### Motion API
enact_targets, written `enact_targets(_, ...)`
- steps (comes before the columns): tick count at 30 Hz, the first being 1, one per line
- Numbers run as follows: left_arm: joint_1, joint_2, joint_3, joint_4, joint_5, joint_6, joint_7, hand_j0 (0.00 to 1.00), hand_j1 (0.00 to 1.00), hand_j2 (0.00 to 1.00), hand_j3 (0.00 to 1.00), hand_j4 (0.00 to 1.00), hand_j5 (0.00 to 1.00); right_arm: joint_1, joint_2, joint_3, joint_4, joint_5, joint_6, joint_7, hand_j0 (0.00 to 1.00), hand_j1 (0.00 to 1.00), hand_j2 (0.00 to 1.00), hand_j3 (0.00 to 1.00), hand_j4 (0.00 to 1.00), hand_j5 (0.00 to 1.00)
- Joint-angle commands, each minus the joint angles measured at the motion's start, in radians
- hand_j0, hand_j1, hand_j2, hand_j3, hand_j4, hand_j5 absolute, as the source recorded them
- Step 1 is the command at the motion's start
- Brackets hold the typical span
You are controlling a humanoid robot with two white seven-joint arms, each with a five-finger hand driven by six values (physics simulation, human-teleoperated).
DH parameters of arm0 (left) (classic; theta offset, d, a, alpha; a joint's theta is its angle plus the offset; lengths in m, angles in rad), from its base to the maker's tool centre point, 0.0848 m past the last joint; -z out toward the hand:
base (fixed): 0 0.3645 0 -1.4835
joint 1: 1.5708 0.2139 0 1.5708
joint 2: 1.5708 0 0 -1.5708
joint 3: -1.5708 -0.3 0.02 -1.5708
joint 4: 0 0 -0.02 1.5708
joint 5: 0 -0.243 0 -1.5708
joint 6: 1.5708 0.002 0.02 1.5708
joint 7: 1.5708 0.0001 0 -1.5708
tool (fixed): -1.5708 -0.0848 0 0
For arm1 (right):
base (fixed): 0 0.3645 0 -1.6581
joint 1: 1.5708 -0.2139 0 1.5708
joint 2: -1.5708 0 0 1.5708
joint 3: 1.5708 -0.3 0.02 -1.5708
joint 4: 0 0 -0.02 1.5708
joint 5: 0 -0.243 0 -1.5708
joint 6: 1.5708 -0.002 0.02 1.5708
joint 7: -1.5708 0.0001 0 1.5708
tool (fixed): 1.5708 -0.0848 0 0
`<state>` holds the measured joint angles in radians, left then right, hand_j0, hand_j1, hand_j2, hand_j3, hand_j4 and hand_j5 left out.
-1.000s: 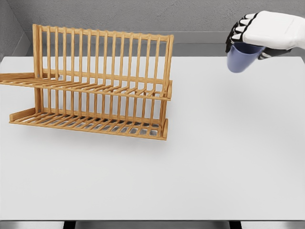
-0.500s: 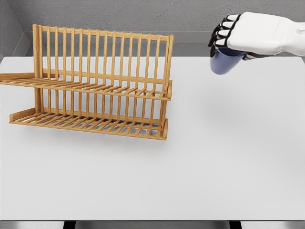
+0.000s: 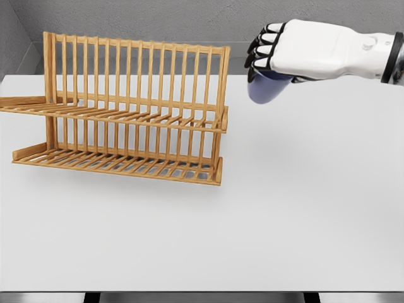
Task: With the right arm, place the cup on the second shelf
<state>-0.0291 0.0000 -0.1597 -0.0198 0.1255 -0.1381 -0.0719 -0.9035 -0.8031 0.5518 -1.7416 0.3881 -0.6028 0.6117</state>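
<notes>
Nearest the viewer lay the white table (image 3: pixel 265 227), its front edge running across the bottom of the view. Further back, on the table's left half, stood a wooden dish rack (image 3: pixel 126 107) w/ two slatted tiers: a lower shelf (image 3: pixel 120 164) resting on the table and a second shelf (image 3: pixel 113 115) above it, backed by a row of upright slats. Both tiers carried nothing. The rack's left end ran out to the view's left edge.

To the right of the rack and higher, the right hand (image 3: pixel 284 53) reached in from the right edge, white shell w/ black finger joints, its fingers (image 3: pixel 262 47) curled down and closed around a blue cup (image 3: pixel 266 88). Only the cup's lower body showed below the palm; rim and any handle were hidden, so its exact tilt could not be read. Cup hung in the air above the table's far part, just right of the rack's right end post, below the level of the rack's top rail, touching neither rack nor table. A faint shadow lay on the table below it.

Farthest back: grey wall (image 3: pixel 158 19) behind the table. Left arm did not show.
</notes>
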Motion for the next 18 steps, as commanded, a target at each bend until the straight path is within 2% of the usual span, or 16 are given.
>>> enact_targets(1, 0.000, 0.000, 0.000, 0.000, 0.000, 0.000, 0.000, 1.00, 1.00, 1.00, 1.00, 1.00, 1.00, 0.000, 0.013, 0.003, -0.003, -0.003, 0.003, -0.001, 0.59, 0.59, 0.59, 0.59, 0.59, 0.59)
enact_targets(11, 0.000, 0.000, 0.000, 0.000, 0.000, 0.000, 0.000, 1.00, 1.00, 1.00, 1.00, 1.00, 1.00, -0.003, 0.071, 0.008, -0.001, -0.005, 0.006, -0.001, 0.60, 0.60, 0.60, 0.60, 0.60, 0.60)
enact_targets(15, 0.000, 0.000, 0.000, 0.000, 0.000, 0.000, 0.000, 1.00, 1.00, 1.00, 1.00, 1.00, 1.00, -0.009, 0.117, 0.011, -0.004, -0.005, 0.028, -0.001, 0.60, 0.60, 0.60, 0.60, 0.60, 0.60)
enact_targets(18, 0.000, 0.000, 0.000, 0.000, 0.000, 0.000, 0.000, 1.00, 1.00, 1.00, 1.00, 1.00, 1.00, -0.009, 0.124, 0.016, -0.004, -0.005, 0.028, -0.001, 0.60, 0.60, 0.60, 0.60, 0.60, 0.60)
